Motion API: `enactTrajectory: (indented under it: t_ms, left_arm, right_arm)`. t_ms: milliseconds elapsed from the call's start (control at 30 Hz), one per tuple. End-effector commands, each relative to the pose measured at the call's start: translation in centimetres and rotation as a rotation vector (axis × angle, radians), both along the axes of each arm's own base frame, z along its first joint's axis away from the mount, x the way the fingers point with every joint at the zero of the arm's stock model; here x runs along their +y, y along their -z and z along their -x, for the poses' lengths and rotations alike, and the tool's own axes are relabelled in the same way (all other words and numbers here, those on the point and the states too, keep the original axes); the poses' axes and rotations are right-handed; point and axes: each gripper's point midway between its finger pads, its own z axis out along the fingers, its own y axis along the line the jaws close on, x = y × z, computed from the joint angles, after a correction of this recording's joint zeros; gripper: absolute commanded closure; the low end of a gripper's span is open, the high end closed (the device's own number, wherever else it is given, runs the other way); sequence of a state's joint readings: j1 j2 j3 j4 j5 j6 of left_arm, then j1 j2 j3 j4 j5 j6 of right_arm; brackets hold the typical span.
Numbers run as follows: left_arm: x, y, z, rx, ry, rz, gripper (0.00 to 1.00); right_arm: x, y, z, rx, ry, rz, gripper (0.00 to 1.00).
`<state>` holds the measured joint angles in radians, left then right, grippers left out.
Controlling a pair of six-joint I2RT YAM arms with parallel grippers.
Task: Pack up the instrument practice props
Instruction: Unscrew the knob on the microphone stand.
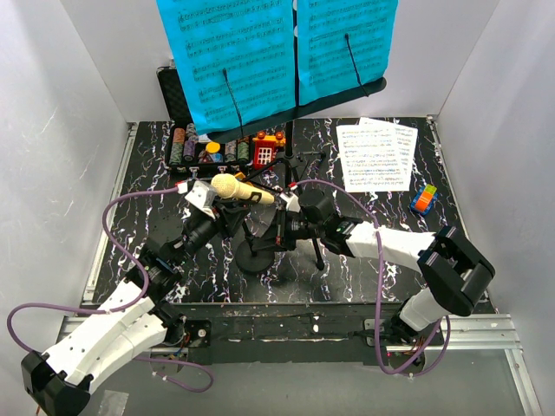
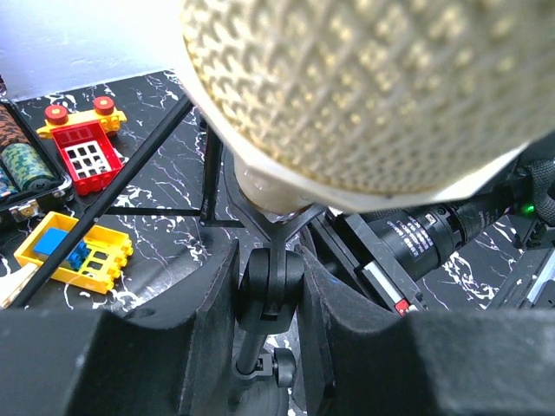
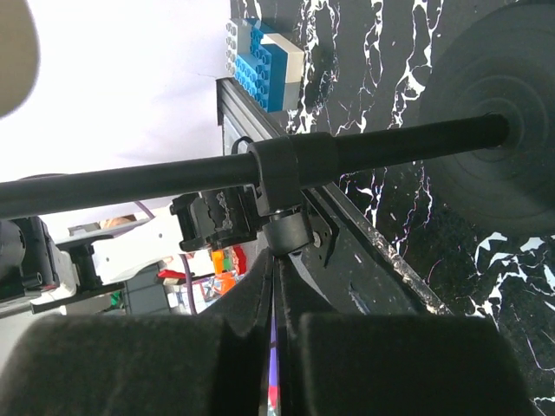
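Table (image 1: 390, 251), contents by position.
- Rear centre: music stand (image 1: 342, 94), with sheet-music pages (image 1: 230, 61) side by side on its desk.
- Rear left: case of poker chips (image 1: 184, 146). Toy blocks (image 1: 267, 154) lie just right of it, below the desk.
- Rear right: loose pages (image 1: 375, 156) lying flat, with a cube (image 1: 424, 199) in front of them to the right.
- Centre: mic stand (image 1: 257, 256), its base just left of a tripod leg, with the microphone (image 1: 234, 187) on top.

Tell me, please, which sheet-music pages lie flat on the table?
The white pages, flat on the table at right near the coloured cube; the blue pages stand upright on the music stand.
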<state>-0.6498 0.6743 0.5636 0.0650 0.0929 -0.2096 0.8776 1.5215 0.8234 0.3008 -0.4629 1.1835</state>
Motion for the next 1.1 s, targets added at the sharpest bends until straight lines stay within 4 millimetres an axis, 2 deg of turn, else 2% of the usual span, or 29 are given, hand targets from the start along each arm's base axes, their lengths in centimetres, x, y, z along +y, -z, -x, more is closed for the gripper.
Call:
enactTrajectory:
  t_ms: [0,67,100,200,233,300,400,533,733,900,967,1067]
  left_arm:
    - [-0.7,7.1,1.9,0.246,0.056,-0.092,1.0]
    - [-0.7,7.2,1.9,0.247,0.053,-0.096,1.0]
    - [-0.6,7.1,1.8,0.244,0.048,-0.096,1.0]
    - [-0.4,7.0,1.6,0.235,0.03,-0.094,1.0]
    - [-0.3,6.9,1.6,0.23,0.025,-0.093,1.0]
    - [-0.2,6.8,1.4,0.225,0.015,-0.093,1.0]
    - [-0.2,6.7,1.3,0.225,0.008,-0.084,1.0]
    - [-0.4,6.7,1.3,0.234,0.013,-0.075,1.0]
    - [-0.5,6.9,1.4,0.237,0.019,-0.077,1.0]
    - [-1.0,7.3,1.4,0.256,0.029,-0.076,1.0]
    - [-1.2,7.6,1.4,0.265,0.033,-0.083,1.0]
    - [-1.5,8.2,1.2,0.287,0.037,-0.095,1.0]
  right_arm:
    - [0.6,-1.8,-2.8,-0.173,0.055,-0.008,0.99]
    - [0.4,-1.6,-2.6,-0.178,0.047,0.005,0.99]
    - [0.4,-1.9,-2.5,-0.183,0.037,-0.004,0.94]
    - [0.0,-2.0,-1.8,-0.167,0.029,-0.01,0.56]
    - [-0.2,-2.1,-1.6,-0.155,0.035,-0.015,0.49]
    - [-0.6,-1.9,-1.6,-0.134,0.058,-0.011,0.42]
    - [-0.8,-1.6,-1.8,-0.105,0.08,-0.014,0.4]
    - [-0.6,-1.7,-2.4,-0.1,0.087,-0.034,0.52]
    - [0.2,-1.9,-2.5,-0.119,0.043,-0.038,0.79]
    - [0.4,-1.7,-2.0,-0.149,-0.009,-0.024,0.9]
    - [0.0,-1.4,-2.1,-0.21,-0.009,0.023,0.96]
    - [-0.8,-0.9,-2.5,-0.336,-0.011,0.123,0.99]
